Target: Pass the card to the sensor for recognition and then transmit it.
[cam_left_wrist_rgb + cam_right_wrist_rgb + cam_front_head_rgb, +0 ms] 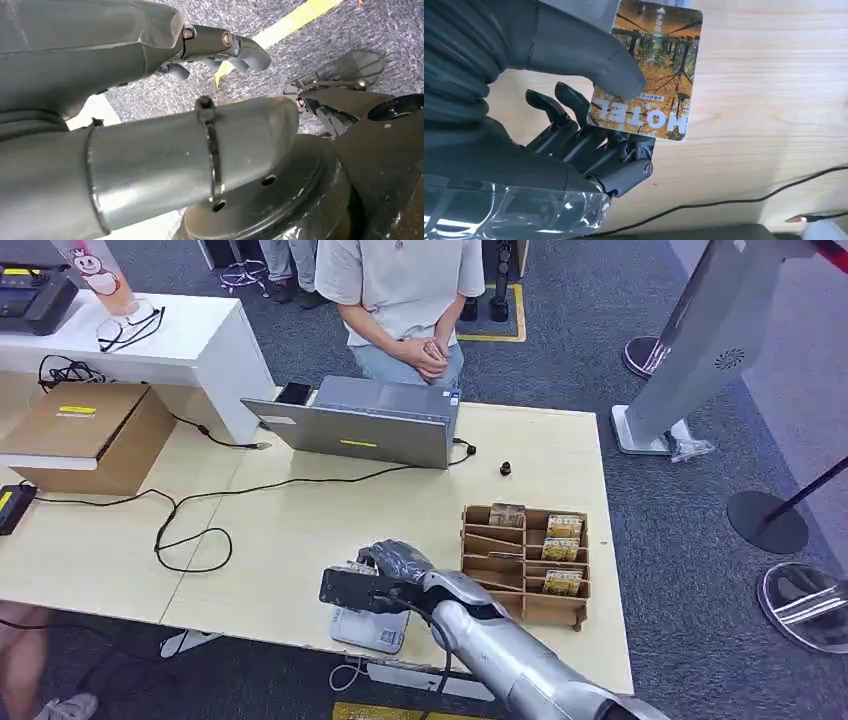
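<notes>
My right hand hovers over the near edge of the table, just above a white sensor box. It pinches a hotel card with an autumn-forest picture between thumb and fingers, its face held flat over the wooden tabletop. My left hand hangs beside my body over grey carpet, holding nothing, its fingers apart from the thumb.
A wooden card rack holding more cards stands right of my hand. A grey laptop sits at the far edge with a seated person behind it. A black cable loops across the left; a cardboard box stands far left.
</notes>
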